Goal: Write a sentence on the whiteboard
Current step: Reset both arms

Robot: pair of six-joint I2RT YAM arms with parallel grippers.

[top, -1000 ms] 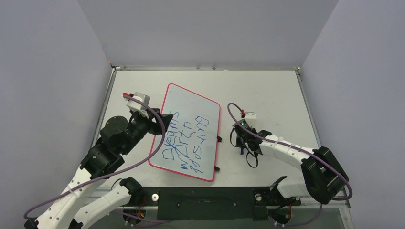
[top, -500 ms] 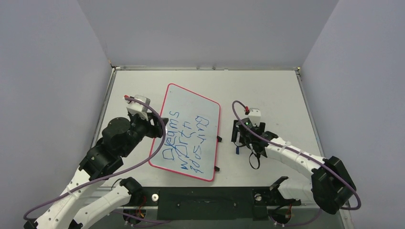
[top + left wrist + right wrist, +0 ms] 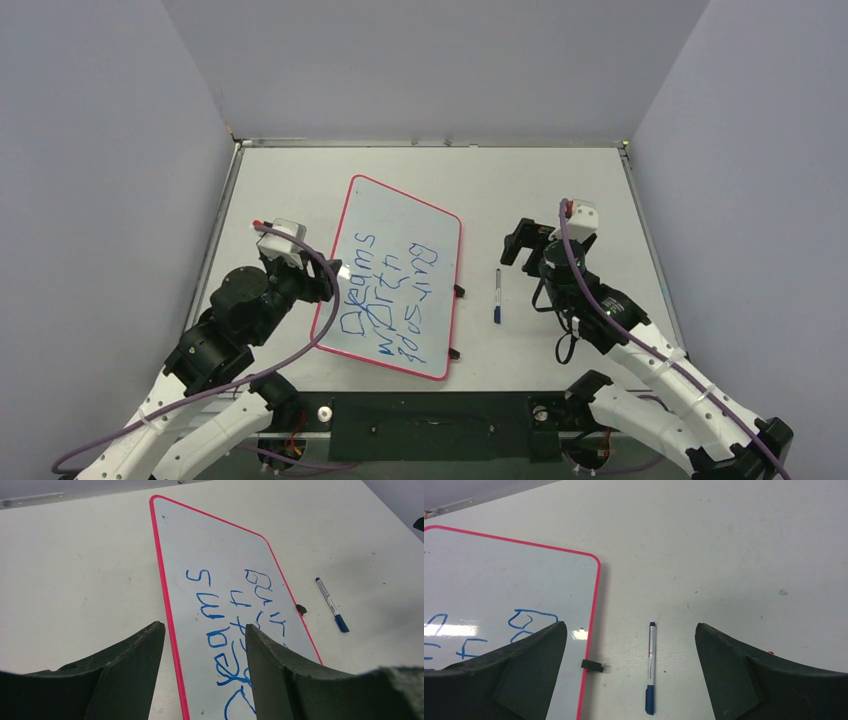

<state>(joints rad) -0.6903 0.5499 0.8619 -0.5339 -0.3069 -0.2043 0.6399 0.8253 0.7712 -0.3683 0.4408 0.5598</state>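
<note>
Your whiteboard (image 3: 400, 215) lies flat on the table (image 3: 580, 180), left of the middle and slightly askew. The sentence (image 3: 385, 300) fills its near half in 3 uneven blue lines. The 1st reads "Dreams", the 2nd looks like "worth", and the 3rd you cannot read for certain. 2 small black clips (image 3: 458, 291) sit on its right edge. Just beyond them a blue-capped marker (image 3: 497, 296) lies on the table, apart from the board. Your left pincer (image 3: 204, 627) is released, its fingers high above the board's left rim. Your right pincer (image 3: 630, 625) hangs wide open above the marker, grasping nothing.
</note>
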